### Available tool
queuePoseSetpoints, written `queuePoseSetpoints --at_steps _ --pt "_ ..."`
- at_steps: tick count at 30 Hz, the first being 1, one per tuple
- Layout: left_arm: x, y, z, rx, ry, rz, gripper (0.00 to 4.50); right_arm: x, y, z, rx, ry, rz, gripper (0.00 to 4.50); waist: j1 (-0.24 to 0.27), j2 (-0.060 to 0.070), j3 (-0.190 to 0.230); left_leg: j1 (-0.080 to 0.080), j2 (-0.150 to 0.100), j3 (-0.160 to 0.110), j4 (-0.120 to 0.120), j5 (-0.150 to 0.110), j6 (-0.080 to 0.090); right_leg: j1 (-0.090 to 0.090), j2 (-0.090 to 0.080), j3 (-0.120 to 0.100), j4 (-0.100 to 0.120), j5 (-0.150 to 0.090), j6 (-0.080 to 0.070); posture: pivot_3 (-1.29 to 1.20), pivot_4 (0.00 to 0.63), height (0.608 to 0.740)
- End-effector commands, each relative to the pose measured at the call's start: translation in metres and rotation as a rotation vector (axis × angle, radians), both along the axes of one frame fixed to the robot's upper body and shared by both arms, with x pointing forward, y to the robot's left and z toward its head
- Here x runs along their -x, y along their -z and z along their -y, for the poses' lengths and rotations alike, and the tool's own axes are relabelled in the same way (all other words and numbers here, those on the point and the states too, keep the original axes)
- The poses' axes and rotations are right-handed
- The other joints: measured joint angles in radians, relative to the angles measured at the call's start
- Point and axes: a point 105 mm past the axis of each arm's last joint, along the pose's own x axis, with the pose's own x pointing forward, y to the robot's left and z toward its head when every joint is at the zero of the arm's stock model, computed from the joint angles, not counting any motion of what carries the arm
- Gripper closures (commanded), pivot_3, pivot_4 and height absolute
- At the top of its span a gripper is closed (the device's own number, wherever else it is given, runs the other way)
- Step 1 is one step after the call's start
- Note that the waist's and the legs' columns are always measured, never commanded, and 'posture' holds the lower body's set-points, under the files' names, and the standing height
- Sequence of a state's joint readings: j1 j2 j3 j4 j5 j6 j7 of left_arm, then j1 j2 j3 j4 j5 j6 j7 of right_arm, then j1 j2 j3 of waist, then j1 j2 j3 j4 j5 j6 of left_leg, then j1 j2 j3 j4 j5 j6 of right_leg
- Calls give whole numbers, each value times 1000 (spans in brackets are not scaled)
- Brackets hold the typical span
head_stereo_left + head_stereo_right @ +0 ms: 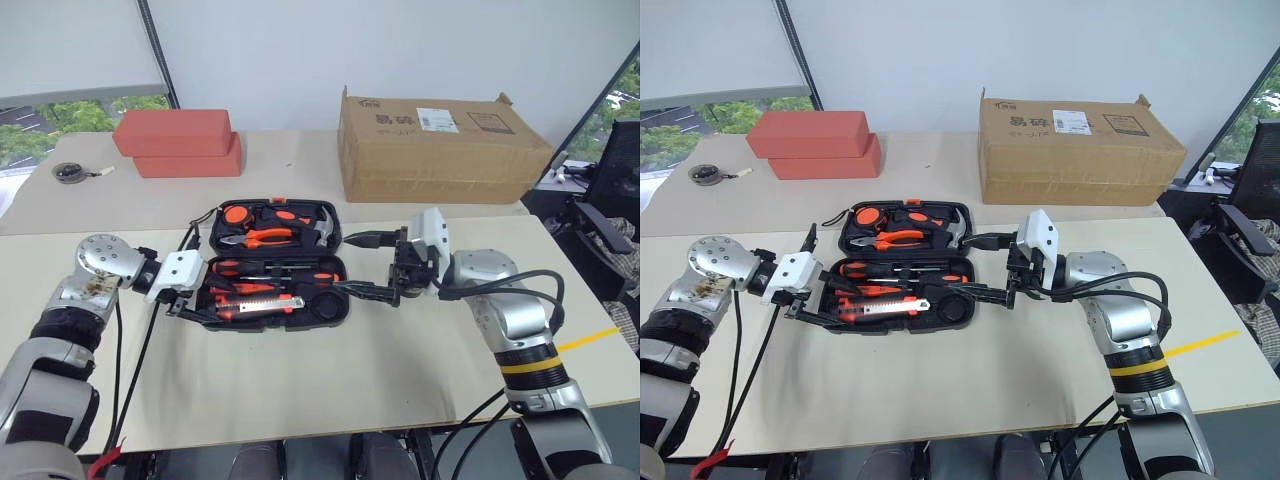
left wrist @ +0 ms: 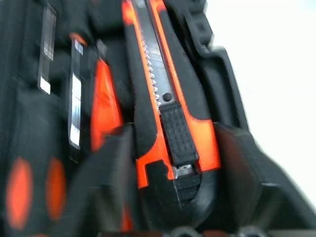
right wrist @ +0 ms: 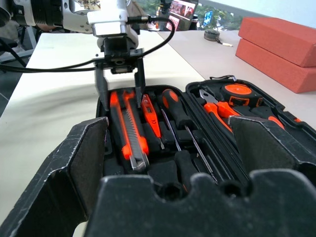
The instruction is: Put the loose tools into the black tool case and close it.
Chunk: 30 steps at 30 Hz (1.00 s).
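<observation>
Now both grippers flank the open black tool case on the pale table.

Head view — the left gripper sits at the case's left end, the right gripper at its right end, fingers spread wide and empty. Left wrist view — the utility knife lies in its recess between parted fingers, not pinched. Right wrist view — the knife, a slim orange screwdriver and two black-and-orange screwdrivers lie side by side in the near half.

An office: plain tables, window blind, office chair.
</observation>
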<state>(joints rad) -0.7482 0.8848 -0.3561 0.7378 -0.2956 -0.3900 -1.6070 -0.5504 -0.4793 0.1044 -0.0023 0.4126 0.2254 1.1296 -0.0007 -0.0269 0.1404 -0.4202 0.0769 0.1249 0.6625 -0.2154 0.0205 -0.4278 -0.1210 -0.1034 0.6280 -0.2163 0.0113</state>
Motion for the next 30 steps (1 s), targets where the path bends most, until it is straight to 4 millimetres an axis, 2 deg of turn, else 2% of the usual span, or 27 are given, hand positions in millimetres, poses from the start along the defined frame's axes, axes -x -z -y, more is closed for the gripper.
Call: queuePoseSetpoints --at_steps 1,9,11,14,17,21,26,28,30 --pt "-3 -16 0 56 0 48 53 2 -14 -1 -19 -12 47 0 0 0 0 0 0 0 0 0 0 0 0 0 0 0 0 0 150 713" --pt "-10 -68 9 313 -42 95 53 1 -13 -2 -16 -21 45 0 1 0 0 -2 0 -1 1 0 0 -1 0 0 0 0 1 0 150 713" --pt "-10 -72 17 351 -23 90 53 0 -14 -3 -16 -23 45 0 3 0 0 -2 0 -1 2 0 0 0 0 -1 0 0 1 0 150 713" --pt "-7 -62 28 347 10 76 53 -1 -14 -4 -16 -25 45 0 4 0 0 -1 -1 -1 3 0 1 2 0 0 0 0 1 0 150 713" --pt "-5 -39 50 331 55 70 692 -1 -14 -5 -17 -27 45 0 4 0 0 -1 -1 -2 4 0 1 2 0 -1 1 0 1 0 150 713" --pt "-10 -26 70 343 73 96 2145 -1 -14 -6 -18 -28 45 0 6 0 0 -2 -1 -2 5 0 1 2 1 -1 2 0 1 0 150 713" --pt "-13 -13 83 328 92 96 4037 -1 -14 -5 -19 -20 48 0 6 0 0 -2 -1 -3 6 0 1 2 1 -1 2 0 1 0 150 713" --pt "-14 -9 82 312 91 98 4406 -1 -14 -4 -19 -16 49 0 5 0 0 -2 -1 -3 6 0 1 2 1 -1 2 0 1 0 150 713" --pt "-14 -5 81 301 91 91 4406 -1 -14 -4 -20 -12 49 0 5 0 0 -2 -1 -3 6 0 1 2 1 -1 2 0 1 0 150 713"
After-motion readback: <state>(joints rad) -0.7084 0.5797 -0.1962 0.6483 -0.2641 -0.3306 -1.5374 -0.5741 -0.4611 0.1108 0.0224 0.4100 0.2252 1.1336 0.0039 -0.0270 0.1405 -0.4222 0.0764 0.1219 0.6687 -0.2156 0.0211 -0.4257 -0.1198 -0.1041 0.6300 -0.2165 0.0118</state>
